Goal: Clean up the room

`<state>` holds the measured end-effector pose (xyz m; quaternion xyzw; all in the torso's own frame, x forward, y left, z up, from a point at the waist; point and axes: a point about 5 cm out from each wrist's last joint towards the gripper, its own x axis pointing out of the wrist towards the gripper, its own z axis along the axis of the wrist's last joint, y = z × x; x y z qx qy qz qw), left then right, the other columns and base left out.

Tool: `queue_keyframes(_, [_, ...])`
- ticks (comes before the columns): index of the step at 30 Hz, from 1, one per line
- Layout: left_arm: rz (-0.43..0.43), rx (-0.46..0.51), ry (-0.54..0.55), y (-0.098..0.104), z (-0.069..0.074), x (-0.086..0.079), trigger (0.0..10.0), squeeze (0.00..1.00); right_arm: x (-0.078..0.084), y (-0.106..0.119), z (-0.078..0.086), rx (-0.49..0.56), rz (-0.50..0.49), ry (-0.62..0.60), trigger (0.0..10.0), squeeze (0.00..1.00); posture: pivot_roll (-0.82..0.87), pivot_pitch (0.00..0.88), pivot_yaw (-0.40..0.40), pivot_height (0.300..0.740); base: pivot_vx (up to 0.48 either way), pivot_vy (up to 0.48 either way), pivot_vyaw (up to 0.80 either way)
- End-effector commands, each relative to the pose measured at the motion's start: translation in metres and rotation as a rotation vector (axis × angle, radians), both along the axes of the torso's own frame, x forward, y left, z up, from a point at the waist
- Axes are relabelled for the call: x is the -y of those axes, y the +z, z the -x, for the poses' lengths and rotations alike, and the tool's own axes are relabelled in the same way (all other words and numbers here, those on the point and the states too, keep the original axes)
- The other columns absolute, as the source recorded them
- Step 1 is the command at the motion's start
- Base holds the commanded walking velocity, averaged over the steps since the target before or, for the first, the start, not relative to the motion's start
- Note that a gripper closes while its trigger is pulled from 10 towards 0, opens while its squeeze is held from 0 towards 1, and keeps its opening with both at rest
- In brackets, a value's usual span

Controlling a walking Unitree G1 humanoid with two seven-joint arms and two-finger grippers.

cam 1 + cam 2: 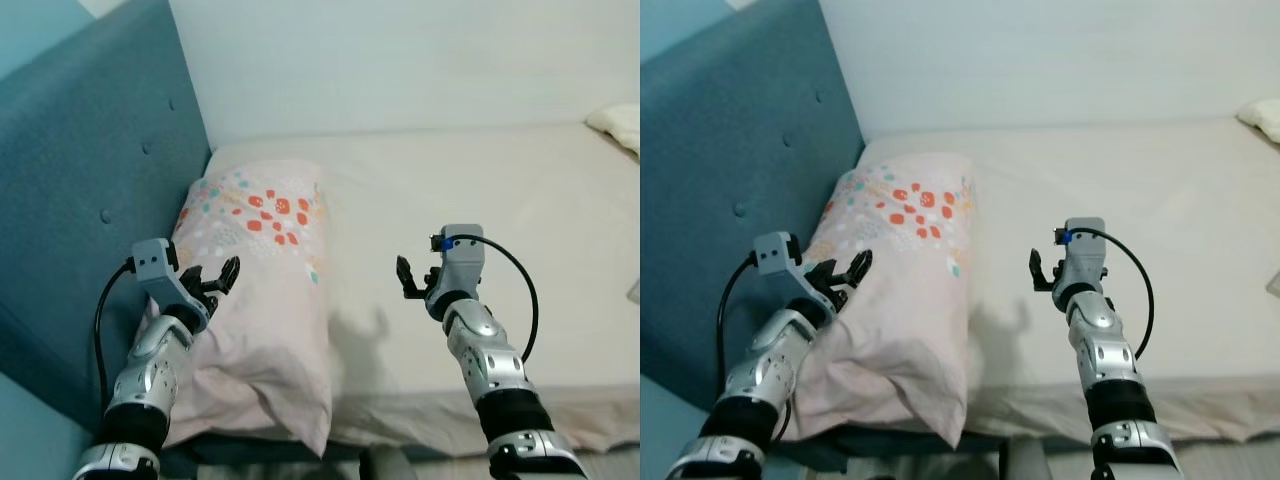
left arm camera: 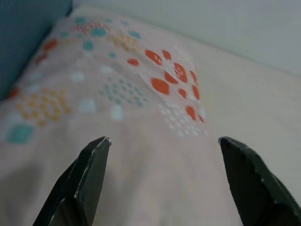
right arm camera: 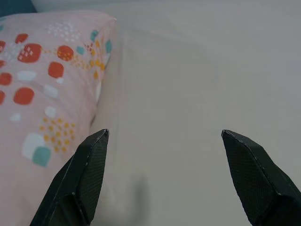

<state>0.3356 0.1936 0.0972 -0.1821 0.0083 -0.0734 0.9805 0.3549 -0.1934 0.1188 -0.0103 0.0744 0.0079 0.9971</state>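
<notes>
We look down on a bed point(image 1: 480, 200) with a cream sheet, set against a teal padded headboard point(image 1: 90, 180). A pale pink pillow point(image 1: 262, 300) printed with red, orange and teal dots lies at the bed's head end, touching the headboard. Our left gripper point(image 1: 212, 282) hangs over the pillow's near part, fingers spread wide and holding nothing. Our right gripper point(image 1: 408, 280) hovers above bare sheet beside the pillow, fingers likewise wide apart and empty.
</notes>
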Motion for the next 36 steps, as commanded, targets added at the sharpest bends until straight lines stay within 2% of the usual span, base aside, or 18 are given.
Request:
queue_keyframes(1, [-0.071,-0.083,0.029,-0.023,0.013,-0.017,10.0,0.00,0.000,-0.021,0.007,-0.066,0.024,0.006,10.0,0.00,-0.07,0.104,0.052,0.701,0.000,0.000,0.00])
queue_keyframes(8, [-0.083,-0.116,0.049,-0.035,0.023,-0.027,10.0,0.00,0.003,-0.045,0.019,-0.143,0.023,-0.004,10.0,0.00,-0.07,0.114,0.053,0.725,0.000,0.000,0.00])
queue_keyframes(15, [-0.164,-0.154,-0.027,-0.050,0.033,-0.023,10.0,0.00,0.005,-0.074,0.032,-0.244,0.039,-0.014,10.0,0.00,-0.07,0.119,0.058,0.740,0.000,0.000,0.00])
queue_keyframes(17, [-0.200,-0.207,-0.036,-0.064,0.042,-0.026,10.0,0.00,0.006,-0.087,0.040,-0.292,0.042,-0.022,10.0,0.00,-0.07,0.120,0.058,0.740,0.000,0.000,0.00])
queue_keyframes(20, [-0.188,-0.327,0.010,-0.088,0.059,-0.036,10.0,0.00,0.009,-0.107,0.055,-0.375,0.069,-0.026,10.0,0.00,-0.07,0.119,0.057,0.740,0.000,0.000,0.00])
queue_keyframes(21, [-0.188,-0.327,0.010,-0.088,0.059,-0.036,10.0,0.00,0.009,-0.107,0.055,-0.375,0.069,-0.026,10.0,0.00,-0.07,0.119,0.057,0.740,0.000,0.000,0.00])
queue_keyframes(24, [-0.190,-0.413,0.042,-0.105,0.075,-0.042,10.0,0.00,0.011,-0.127,0.072,-0.459,0.130,-0.012,10.0,0.00,-0.07,0.115,0.054,0.740,0.000,0.000,0.00])
queue_keyframes(25, [-0.190,-0.413,0.042,-0.105,0.075,-0.042,10.0,0.00,0.011,-0.127,0.072,-0.459,0.130,-0.012,10.0,0.00,-0.07,0.115,0.054,0.740,0.000,0.000,0.00])
queue_keyframes(26, [-0.191,-0.476,0.062,-0.116,0.087,-0.045,10.0,0.00,0.012,-0.140,0.086,-0.519,0.143,-0.012,10.0,0.00,-0.06,0.110,0.053,0.740,0.000,0.000,0.00])
queue_keyframes(27, [-0.191,-0.476,0.062,-0.116,0.087,-0.045,10.0,0.00,0.012,-0.140,0.086,-0.519,0.143,-0.012,10.0,0.00,-0.06,0.110,0.053,0.740,0.000,0.000,0.00])
queue_keyframes(29, [-0.211,-0.550,0.079,-0.128,0.101,-0.048,10.0,0.00,0.014,-0.155,0.103,-0.595,0.165,-0.023,10.0,0.00,-0.06,0.106,0.052,0.740,0.000,0.000,0.00])
queue_keyframes(33, [-0.213,-0.576,0.084,-0.132,0.105,-0.049,10.0,0.00,0.017,-0.162,0.112,-0.636,0.194,-0.031,10.0,0.00,-0.05,0.102,0.049,0.740,0.000,0.000,0.00])
queue_keyframes(34, [-0.219,-0.630,0.094,-0.140,0.113,-0.048,10.0,0.00,0.017,-0.173,0.127,-0.695,0.191,-0.039,10.0,0.00,-0.05,0.097,0.042,0.740,0.000,0.000,0.00])
queue_keyframes(35, [-0.219,-0.630,0.094,-0.140,0.113,-0.048,10.0,0.00,0.017,-0.173,0.127,-0.695,0.191,-0.039,10.0,0.00,-0.05,0.097,0.042,0.740,0.000,0.000,0.00])
queue_keyframes(36, [-0.212,-0.671,0.110,-0.145,0.119,-0.048,10.0,0.00,0.017,-0.179,0.136,-0.725,0.176,-0.046,10.0,0.00,-0.04,0.088,0.037,0.740,0.000,0.000,0.00])
